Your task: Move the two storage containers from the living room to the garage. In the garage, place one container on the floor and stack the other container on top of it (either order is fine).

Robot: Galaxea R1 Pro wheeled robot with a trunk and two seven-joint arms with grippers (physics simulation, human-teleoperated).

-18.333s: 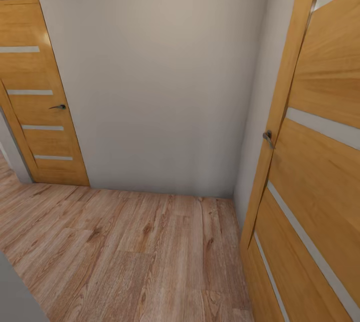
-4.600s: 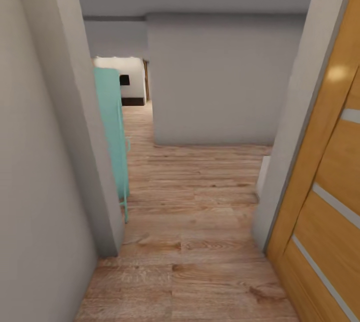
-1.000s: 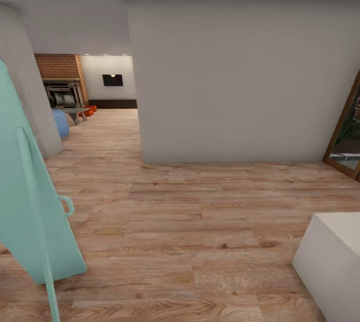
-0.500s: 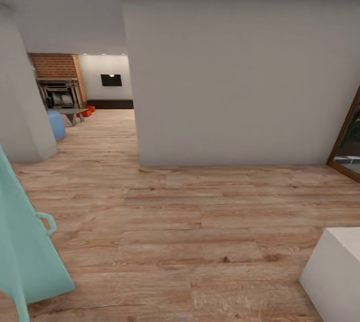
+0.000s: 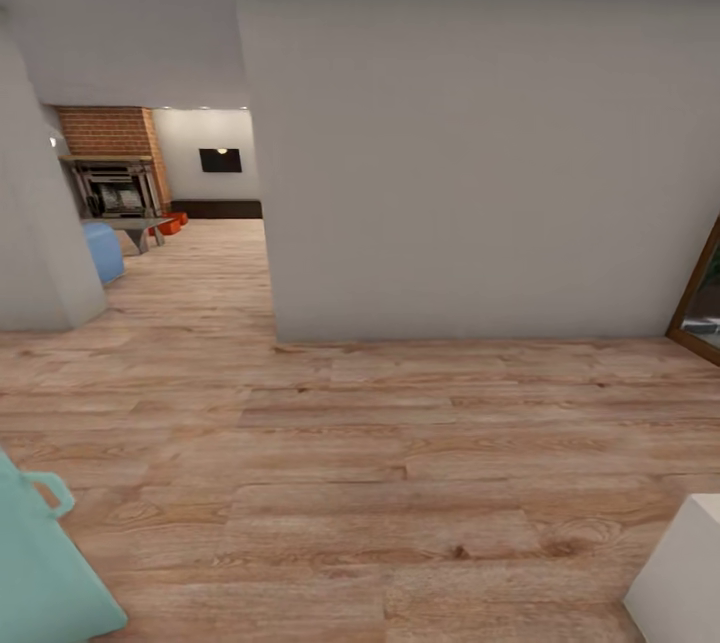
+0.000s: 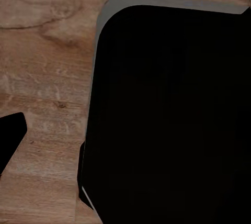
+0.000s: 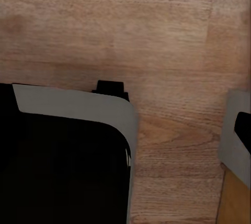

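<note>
Stage: I am driving over wood floor [image 5: 400, 483] | storage containers [image 5: 172, 222] are sitting far off at ten o'clock by brick fireplace [image 5: 108, 133] | nothing carried; both moves, stacking outstanding | end effectors: cannot tell.

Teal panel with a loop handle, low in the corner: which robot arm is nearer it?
Probably left. The teal panel lies on the left arm's side of the head view; the right arm's side has the white boxy block. Exact gaps cannot be told.
</note>
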